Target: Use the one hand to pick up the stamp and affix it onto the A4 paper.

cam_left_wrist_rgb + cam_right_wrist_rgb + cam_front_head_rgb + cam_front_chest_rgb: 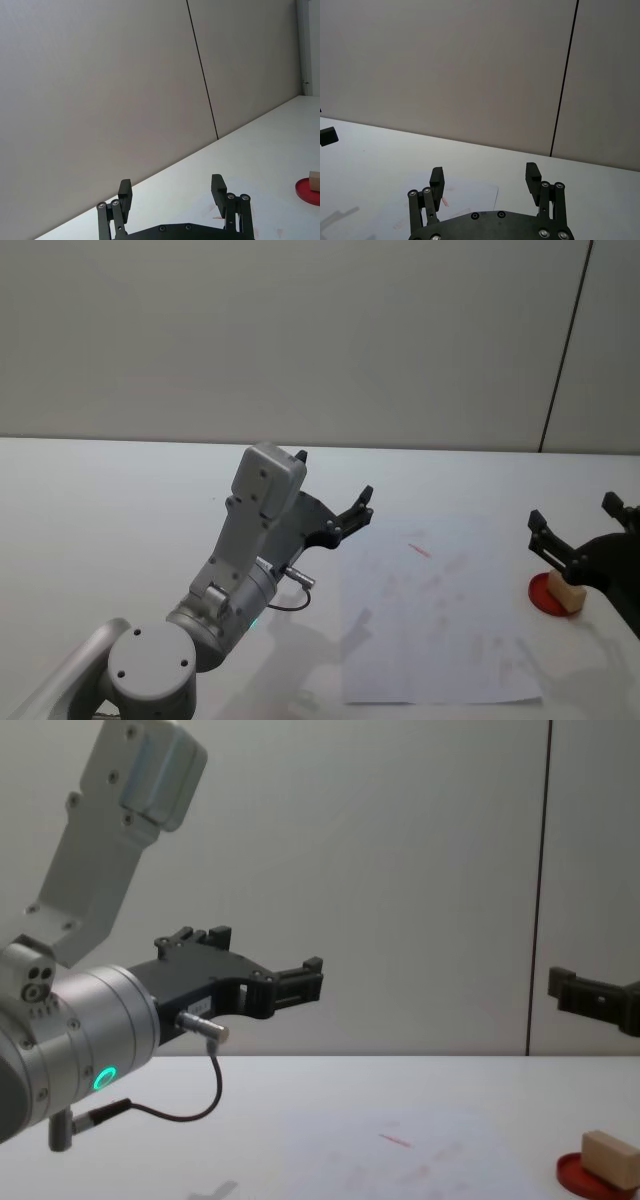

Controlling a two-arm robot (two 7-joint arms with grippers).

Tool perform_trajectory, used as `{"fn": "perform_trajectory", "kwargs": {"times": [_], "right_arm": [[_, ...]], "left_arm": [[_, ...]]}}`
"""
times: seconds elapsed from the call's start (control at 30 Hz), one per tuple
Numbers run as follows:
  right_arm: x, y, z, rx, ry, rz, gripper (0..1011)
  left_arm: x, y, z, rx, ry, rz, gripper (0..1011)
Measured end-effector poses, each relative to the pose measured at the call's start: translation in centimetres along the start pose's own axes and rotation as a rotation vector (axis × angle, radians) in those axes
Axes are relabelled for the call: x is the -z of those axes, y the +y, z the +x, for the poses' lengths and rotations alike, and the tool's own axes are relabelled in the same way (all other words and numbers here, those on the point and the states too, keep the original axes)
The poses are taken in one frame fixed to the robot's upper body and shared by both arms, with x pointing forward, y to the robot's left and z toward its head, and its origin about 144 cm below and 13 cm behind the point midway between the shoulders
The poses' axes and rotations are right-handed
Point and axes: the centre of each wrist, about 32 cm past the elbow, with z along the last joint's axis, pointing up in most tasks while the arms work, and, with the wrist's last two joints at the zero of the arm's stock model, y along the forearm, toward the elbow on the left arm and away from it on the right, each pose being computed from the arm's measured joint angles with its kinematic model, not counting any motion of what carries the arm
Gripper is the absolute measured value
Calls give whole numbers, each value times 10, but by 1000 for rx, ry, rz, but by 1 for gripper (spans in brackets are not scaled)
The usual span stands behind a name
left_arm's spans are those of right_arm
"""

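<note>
While one stamp [566,590] sits on one pad [541,596], one A4 paper [440,625], left gripper [333,480], right gripper [573,512], both jaws apart.

Red ink pad [541,596] on white table [120,500] — grey wall [300,330] behind.

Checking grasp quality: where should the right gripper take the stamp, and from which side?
Probably from above, pinching the stamp across its flat opposite sides: the block sits on the red ink pad with its top free, and the open right gripper hovers above.
</note>
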Motion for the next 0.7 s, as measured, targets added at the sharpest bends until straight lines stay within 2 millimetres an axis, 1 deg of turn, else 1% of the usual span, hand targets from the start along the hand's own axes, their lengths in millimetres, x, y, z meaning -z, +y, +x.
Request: {"fn": "perform_trajectory", "kwargs": {"times": [0.7], "right_arm": [[0,0,0,0,0,0,1001]], "left_arm": [[0,0,0,0,0,0,1002]]}}
